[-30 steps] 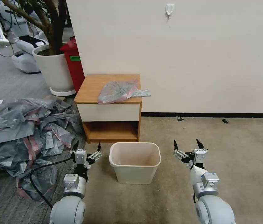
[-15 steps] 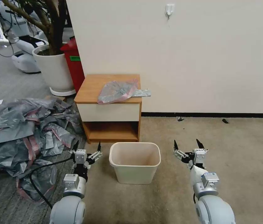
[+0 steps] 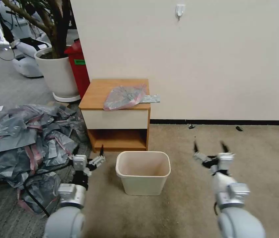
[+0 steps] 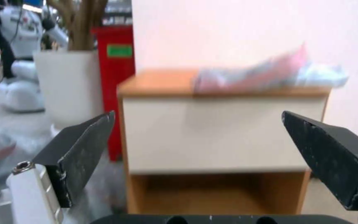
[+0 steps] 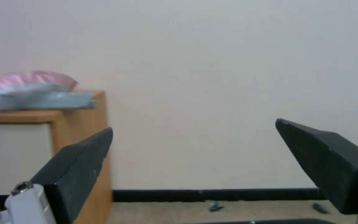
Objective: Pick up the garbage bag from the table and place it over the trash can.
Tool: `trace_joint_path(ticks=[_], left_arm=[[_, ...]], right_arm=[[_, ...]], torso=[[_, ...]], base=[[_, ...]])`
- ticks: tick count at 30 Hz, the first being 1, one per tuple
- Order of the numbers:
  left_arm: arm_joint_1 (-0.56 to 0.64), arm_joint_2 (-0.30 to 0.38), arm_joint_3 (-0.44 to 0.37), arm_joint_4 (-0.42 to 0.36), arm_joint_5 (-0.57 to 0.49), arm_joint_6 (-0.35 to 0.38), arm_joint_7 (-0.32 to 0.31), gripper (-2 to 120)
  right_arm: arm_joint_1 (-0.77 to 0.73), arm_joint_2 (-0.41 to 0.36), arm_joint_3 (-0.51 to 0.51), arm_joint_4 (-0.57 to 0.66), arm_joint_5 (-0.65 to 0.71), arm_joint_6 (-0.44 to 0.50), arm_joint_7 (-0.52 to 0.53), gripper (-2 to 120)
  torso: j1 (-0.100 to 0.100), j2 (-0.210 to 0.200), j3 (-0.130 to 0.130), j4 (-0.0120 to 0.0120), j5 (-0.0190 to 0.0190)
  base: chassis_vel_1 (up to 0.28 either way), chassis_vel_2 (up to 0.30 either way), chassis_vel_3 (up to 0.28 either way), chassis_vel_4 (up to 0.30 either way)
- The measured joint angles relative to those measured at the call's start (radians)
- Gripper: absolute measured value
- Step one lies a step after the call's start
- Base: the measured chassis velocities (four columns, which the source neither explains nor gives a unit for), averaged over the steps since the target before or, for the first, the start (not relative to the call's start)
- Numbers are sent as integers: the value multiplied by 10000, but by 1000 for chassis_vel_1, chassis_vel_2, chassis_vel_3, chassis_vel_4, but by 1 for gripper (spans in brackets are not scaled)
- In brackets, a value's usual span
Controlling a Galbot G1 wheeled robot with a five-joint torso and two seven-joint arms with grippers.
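Heap of grey bags [image 3: 23,138] beside table [image 3: 113,92], left of trash can [image 3: 143,172].

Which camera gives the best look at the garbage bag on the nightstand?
The head view: the garbage bag lies whole on the table, seen from above. Both wrist views catch it edge-on, the right one just an end.

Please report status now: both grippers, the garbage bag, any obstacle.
Left gripper and right gripper open, empty, raised beside trash can. Garbage bag on table, untouched. Trash can stands between robot and table.
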Motion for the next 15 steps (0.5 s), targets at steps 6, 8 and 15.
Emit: trace_joint_path(ticks=[6,8,15], left_arm=[[706,581,272,-651,-880,-379,-10,100],[845,548,298,-668,-790,-401,-65,100],[1247,454,46,-635,-306,-625,-589,100]], right_arm=[[-72,-253,-352,-251,774,131,-176,100],[92,-426,-474,-448,1196,224,-272,100],[2069,-1629,-1639,-1950,4676,40,-488,100]], torso=[[0,0,2,1,-7],[0,1,-1,0,-1],[0,1,0,1,0]], base=[[0,0,0,0],[0,0,0,0],[0,0,0,0]])
